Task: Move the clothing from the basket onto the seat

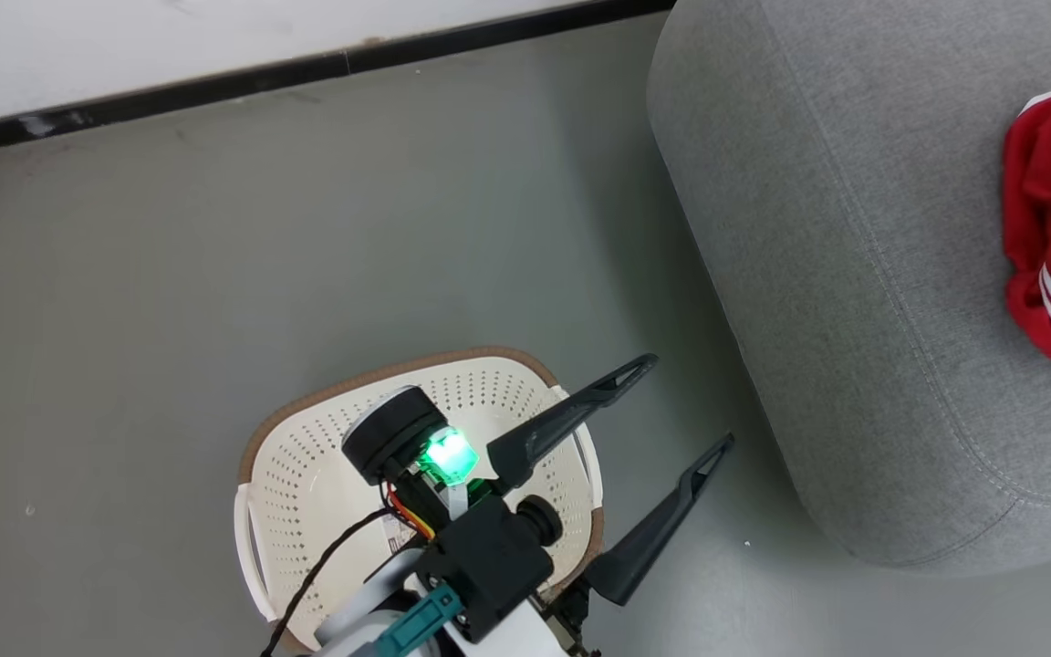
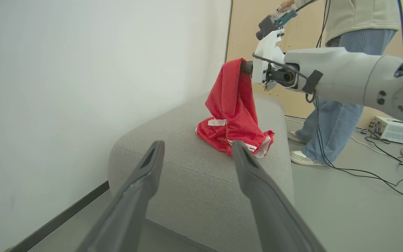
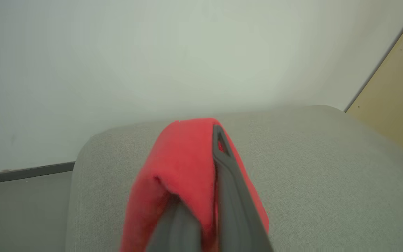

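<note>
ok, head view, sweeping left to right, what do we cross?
basket → left gripper, fingers spread just past the basket's right rim → seat → clothing lying on the seat at the picture's right edge.

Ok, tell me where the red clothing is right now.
In the left wrist view, the clothing hangs from the right gripper with its lower end bunched on top of the seat; in the head view it lies at the far right.
</note>
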Motion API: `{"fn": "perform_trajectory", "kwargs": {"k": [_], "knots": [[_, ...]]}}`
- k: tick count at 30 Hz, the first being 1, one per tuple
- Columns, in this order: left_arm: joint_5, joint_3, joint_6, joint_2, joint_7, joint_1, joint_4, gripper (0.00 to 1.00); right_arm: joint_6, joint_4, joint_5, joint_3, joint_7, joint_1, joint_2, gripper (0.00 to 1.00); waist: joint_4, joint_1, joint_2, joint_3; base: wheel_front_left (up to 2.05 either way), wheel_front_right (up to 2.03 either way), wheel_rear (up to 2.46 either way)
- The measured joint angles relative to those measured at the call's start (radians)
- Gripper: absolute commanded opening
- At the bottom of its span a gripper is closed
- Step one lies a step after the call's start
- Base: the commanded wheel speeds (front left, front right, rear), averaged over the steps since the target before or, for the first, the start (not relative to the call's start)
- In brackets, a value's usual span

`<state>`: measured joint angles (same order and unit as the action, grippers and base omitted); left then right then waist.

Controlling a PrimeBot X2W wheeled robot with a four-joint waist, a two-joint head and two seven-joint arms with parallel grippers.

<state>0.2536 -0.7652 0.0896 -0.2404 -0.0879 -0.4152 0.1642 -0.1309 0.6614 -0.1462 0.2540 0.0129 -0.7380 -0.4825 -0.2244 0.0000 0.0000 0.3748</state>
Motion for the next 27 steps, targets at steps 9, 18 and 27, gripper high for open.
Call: {"fn": "perform_trajectory", "kwargs": {"k": [9,18,27], "knots": [[-0.021,-0.038,0.009,0.002,0.01,-0.043,-0.007,1.0,0.0,0.047,-0.002,0.011,-0.041,0.039,0.04,0.0,-0.002,0.0,0.0,0.059,0.0,0.0,0.0],[-0.031,-0.038,0.017,-0.015,0.01,-0.073,-0.036,1.0,0.0,0.095,-0.005,-0.021,-0.054,0.041,0.07,0.02,-0.027,0.0,0.0,0.098,0.0,0.0,0.0],[-0.03,-0.032,0.017,-0.03,0.007,-0.079,-0.067,1.0,0.0,0.142,-0.023,-0.041,-0.039,0.043,0.095,1.0,-0.056,0.0,0.0,0.098,0.0,0.0,0.0]]}}
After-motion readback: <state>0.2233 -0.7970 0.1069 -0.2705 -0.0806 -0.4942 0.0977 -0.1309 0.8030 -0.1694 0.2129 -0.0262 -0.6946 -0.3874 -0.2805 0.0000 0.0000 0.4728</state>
